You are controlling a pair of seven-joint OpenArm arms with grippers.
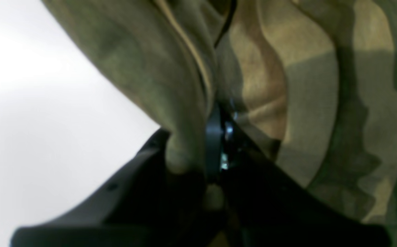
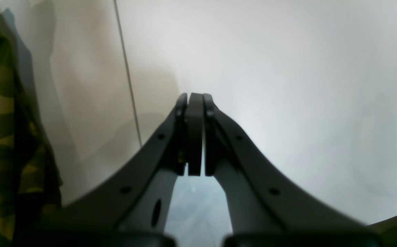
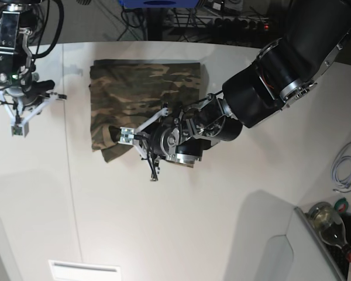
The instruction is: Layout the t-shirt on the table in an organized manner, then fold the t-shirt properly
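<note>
**Left claw pinches a fold of the camouflage shirt; right claw closed and empty**

Black fingers of the left claw (image 1: pixel 215 137) fill the bottom of the left wrist view, drawn almost together on a bunched ridge of the soft camouflage-print t-shirt (image 1: pixel 322 103). Olive, tan and brown cloth presses against both sides of the fingers, and a pale stitched edge runs up along the fold above them. No label or print can be read on the cloth at this range; the picture is blurred close to the lens.

From the base view, the t-shirt (image 3: pixel 143 96) lies as a roughly rectangular, folded block on the large smooth white counter (image 3: pixel 181 222), toward its far side. The left claw (image 3: pixel 134 137) meets the shirt at its near edge, where a corner of cloth is turned and rumpled.

The right claw (image 2: pixel 195 99) has its two dark fingers pressed flat together with nothing between them. It hangs over bare counter (image 2: pixel 287 85), beside a thin dark seam line (image 2: pixel 128 79), with the shirt's edge (image 2: pixel 2 120) at the far left of that view. In the base view, the right claw (image 3: pixel 16 126) stands apart from the shirt, off to its side.

No brand marks or legible writing show on the shirt, the arms or the counter.
</note>
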